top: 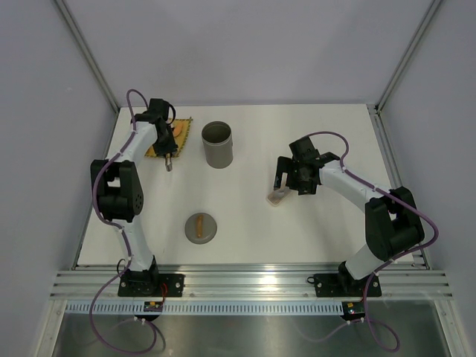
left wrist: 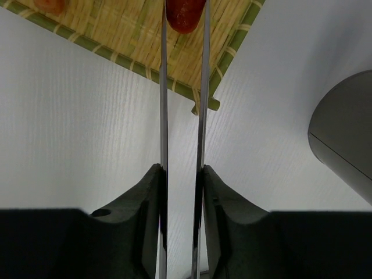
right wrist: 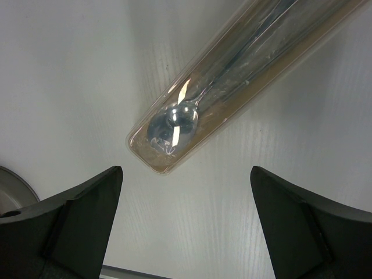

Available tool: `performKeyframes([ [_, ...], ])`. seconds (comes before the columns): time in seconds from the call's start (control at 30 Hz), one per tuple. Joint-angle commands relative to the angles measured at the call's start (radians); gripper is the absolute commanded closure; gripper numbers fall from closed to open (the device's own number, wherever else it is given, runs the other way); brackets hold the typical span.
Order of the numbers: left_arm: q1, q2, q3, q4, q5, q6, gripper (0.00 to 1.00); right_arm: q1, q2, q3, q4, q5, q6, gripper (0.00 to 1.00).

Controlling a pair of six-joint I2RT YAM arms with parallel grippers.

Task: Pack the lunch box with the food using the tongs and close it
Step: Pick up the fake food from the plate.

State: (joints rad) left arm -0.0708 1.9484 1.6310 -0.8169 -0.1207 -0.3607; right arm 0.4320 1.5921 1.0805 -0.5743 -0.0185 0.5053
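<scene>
The tongs [left wrist: 163,116] are in the left tool [left wrist: 181,168], whose two fingers are clenched on the slim silver arms, one pad pressing each arm from outside. Their long axis runs straight out from the tool. The tips point away from it, over the yellow woven mat [left wrist: 116,40] at the far left of the counter [left wrist: 70,133], and the arms lie almost parallel with a narrow gap between them. In that gap, at the top edge of the left wrist view, sits a red piece of food [left wrist: 185,14], flanked on both sides. Whether it is truly pinched or merely bracketed I cannot tell, since the tips run out of view. A second, orange piece [left wrist: 49,4] lies on the mat further left.

The step in hand looks like the pinch on the red piece. To do it well, squeeze until both arms bear on the piece evenly, with no more force than holds it, as a smooth rounded morsel may squirt out. Then lift straight up before swinging across.

The lunch box [top: 217,143], an open grey canister, stands upright just right of the mat. Its lid [top: 201,227] lies nearer the arm bases. Well apart from these, the right tool [right wrist: 185,174] hangs released, jaws wide, above a clear cutlery case [right wrist: 279,64] with a spoon [right wrist: 174,125] inside, touching nothing.
</scene>
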Motion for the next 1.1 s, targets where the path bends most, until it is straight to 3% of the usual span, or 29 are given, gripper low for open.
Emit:
performKeyframes([
  [0.0,0.000,-0.029,0.053,0.016,0.001,0.009,0.75,0.005,-0.046,0.013,-0.013,0.008,0.002,0.01],
  [0.1,-0.001,-0.086,0.050,0.013,0.009,0.009,0.88,0.005,-0.044,0.012,-0.012,0.005,0.009,0.01],
  [0.3,-0.006,-0.196,0.033,-0.001,-0.005,0.009,1.00,0.005,-0.041,0.013,-0.016,0.003,0.009,0.01],
  [0.67,-0.023,-0.353,0.029,-0.016,0.047,0.016,1.00,0.007,-0.057,0.015,-0.015,-0.014,0.029,0.01],
  [0.9,-0.109,-0.451,0.027,-0.002,0.081,0.042,1.00,0.013,-0.067,0.013,-0.019,-0.014,0.041,0.01],
  [1.07,-0.133,-0.509,-0.028,0.080,0.251,0.051,1.00,0.017,-0.069,0.010,-0.013,-0.014,0.056,0.01],
])
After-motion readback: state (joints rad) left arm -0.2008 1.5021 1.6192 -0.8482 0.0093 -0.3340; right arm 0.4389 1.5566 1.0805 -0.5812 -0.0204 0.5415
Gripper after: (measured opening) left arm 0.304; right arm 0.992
